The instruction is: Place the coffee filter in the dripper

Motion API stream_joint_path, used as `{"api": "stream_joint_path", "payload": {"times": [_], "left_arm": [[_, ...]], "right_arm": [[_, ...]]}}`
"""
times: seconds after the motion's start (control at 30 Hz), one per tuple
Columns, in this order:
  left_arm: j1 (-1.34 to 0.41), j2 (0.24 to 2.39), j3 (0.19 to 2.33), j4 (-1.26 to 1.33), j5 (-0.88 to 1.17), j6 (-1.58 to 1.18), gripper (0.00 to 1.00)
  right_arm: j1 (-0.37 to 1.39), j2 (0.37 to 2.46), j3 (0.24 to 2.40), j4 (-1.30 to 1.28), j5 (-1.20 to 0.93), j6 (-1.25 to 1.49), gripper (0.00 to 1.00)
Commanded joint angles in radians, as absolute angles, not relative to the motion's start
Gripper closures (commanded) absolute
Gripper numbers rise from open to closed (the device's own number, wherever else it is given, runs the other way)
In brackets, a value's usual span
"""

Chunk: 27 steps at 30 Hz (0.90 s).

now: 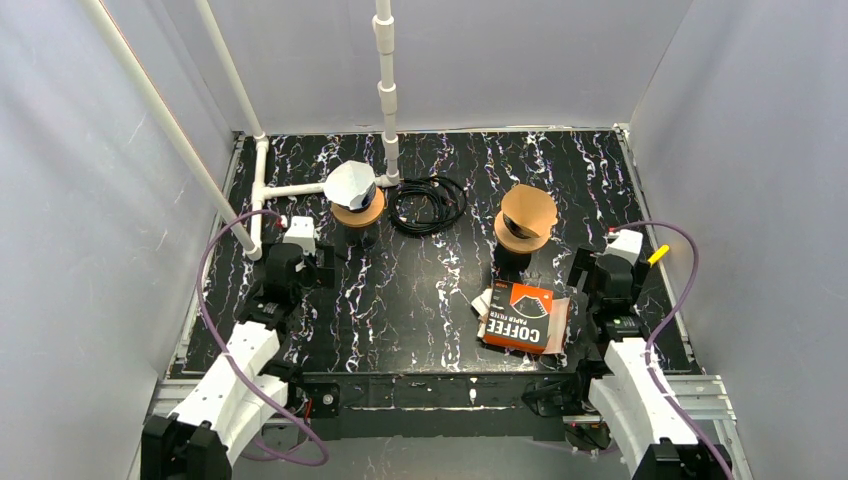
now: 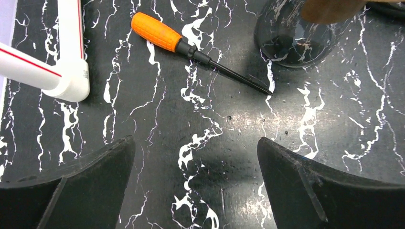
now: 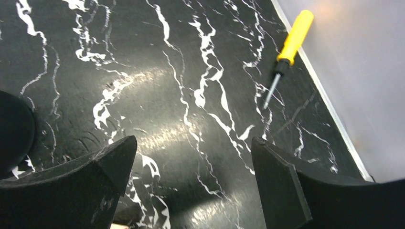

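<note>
A white paper filter [image 1: 350, 183] sits in the left dripper, which has a wooden collar [image 1: 358, 212] and stands on a glass carafe [image 2: 296, 43]. A brown filter [image 1: 528, 210] sits in the right dripper on a dark stand [image 1: 512, 258]. An orange-and-black coffee filter packet [image 1: 523, 316] lies in front of that dripper, with loose filters beside it. My left gripper [image 2: 195, 143] is open and empty, low over the table near the left carafe. My right gripper [image 3: 194, 142] is open and empty, to the right of the packet.
An orange screwdriver [image 2: 157, 32] lies ahead of the left gripper, beside a white PVC pipe frame [image 2: 67, 71]. A yellow screwdriver [image 3: 293, 36] lies by the right wall [image 3: 363, 71]. A coil of black cable [image 1: 427, 203] lies at the back centre.
</note>
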<state>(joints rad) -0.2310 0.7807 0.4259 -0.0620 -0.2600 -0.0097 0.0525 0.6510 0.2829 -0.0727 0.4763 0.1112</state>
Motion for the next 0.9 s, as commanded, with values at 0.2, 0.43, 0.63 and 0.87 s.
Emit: {"api": "stream_joint_path", "payload": {"times": [0.2, 0.43, 0.63, 0.87], "left_arm": [[-0.190, 0.941, 0.323, 0.295, -0.226, 0.061, 0.02], [-0.099, 1.109, 0.284, 0.564, -0.142, 0.035, 0.02], [-0.022, 1.290, 0.325, 0.756, -0.064, 0.036, 0.02], [-0.002, 1.446, 0.359, 0.861, 0.040, -0.034, 0.02]], "right_arm": [[0.050, 0.904, 0.178, 0.524, 0.423, 0.029, 0.02], [0.049, 1.089, 0.119, 0.818, 0.407, 0.014, 0.02], [0.048, 1.159, 0.139, 0.875, 0.378, 0.002, 0.02], [0.047, 1.193, 0.136, 0.952, 0.302, 0.045, 0.02]]}}
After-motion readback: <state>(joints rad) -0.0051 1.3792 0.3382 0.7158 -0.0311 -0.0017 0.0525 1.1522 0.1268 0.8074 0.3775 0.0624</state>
